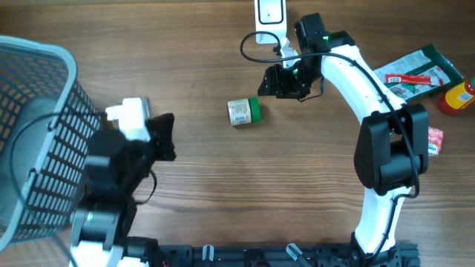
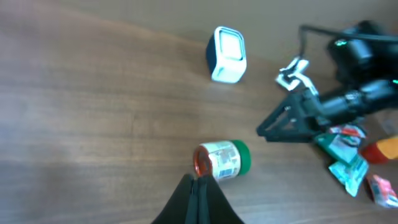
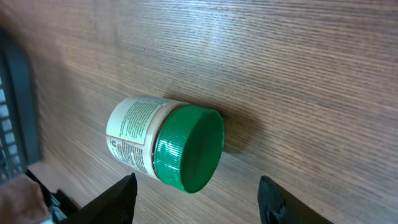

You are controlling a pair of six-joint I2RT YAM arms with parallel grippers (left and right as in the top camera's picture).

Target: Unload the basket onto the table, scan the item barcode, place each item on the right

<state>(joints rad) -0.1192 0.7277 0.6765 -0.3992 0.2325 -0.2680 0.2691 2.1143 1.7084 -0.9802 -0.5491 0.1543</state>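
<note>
Left tool (image 2: 196,186) pinched, right tool (image 3: 196,190) spread

Item: small jar (image 1: 243,111) with a pale printed label and a green ribbed lid (image 3: 189,148); the end opposite the lid looks reddish.
Pose: lying on its side, lid pointing right in the overhead view.
Place: on the wooden table (image 1: 185,81), near its middle.
Scanner: white barcode scanner (image 1: 269,13) with rounded corners, at the table's far edge, well apart from the jar.

No wording can be read anywhere: the fine print on the label of the green-lidded jar (image 3: 163,144) is too small and blurred, and the markings on the green packet (image 1: 415,73) are equally illegible.
</note>
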